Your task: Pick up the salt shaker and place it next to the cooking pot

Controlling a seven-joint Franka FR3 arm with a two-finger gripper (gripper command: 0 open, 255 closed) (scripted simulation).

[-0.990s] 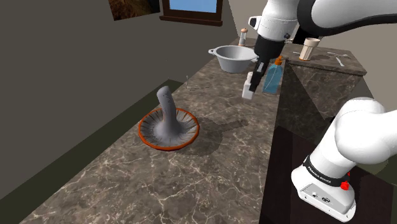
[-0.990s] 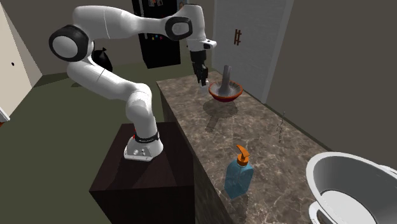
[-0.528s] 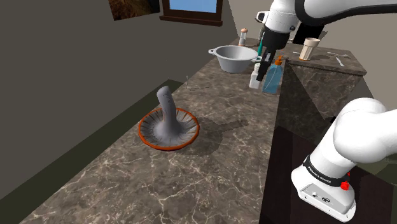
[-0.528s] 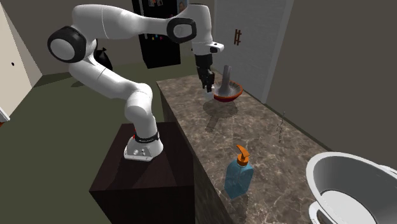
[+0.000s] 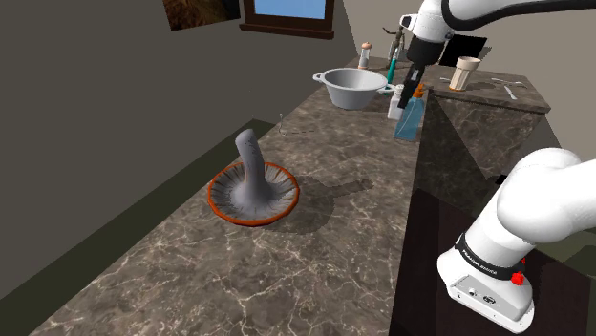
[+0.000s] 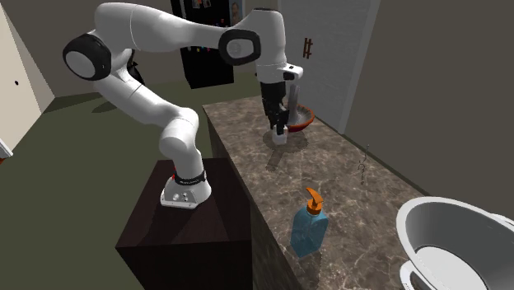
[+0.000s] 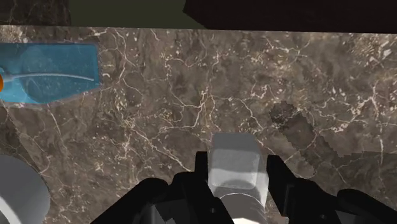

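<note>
**Black two-finger claw [image 5: 403, 99] is carrying a small white salt shaker [image 5: 393, 105] over the dark brown marble desk [image 5: 334, 258]**

From where I'm standing, the white arm is reaching towards the upper right of the shoulder view. Its claw is pointing down and clamping the shaker between both fingers [image 7: 277, 175], narrow around its body. The shaker is hanging clear of the desk, not touching it. In that view it is sitting between the grey metal cooking pot with two handles [image 5: 349, 88] and the blue soap bottle with an orange pump [image 5: 411, 119], just beside the bottle.

In the second exterior view the claw and shaker are hovering at the upper middle, in front of the orange-rimmed bowl [image 6: 303, 119]. The blue bottle is standing at the lower middle and the pot at the lower right, both well apart from the shaker.

In the shoulder view's left middle, that bowl is holding a tall grey lump [image 5: 250, 172].
</note>
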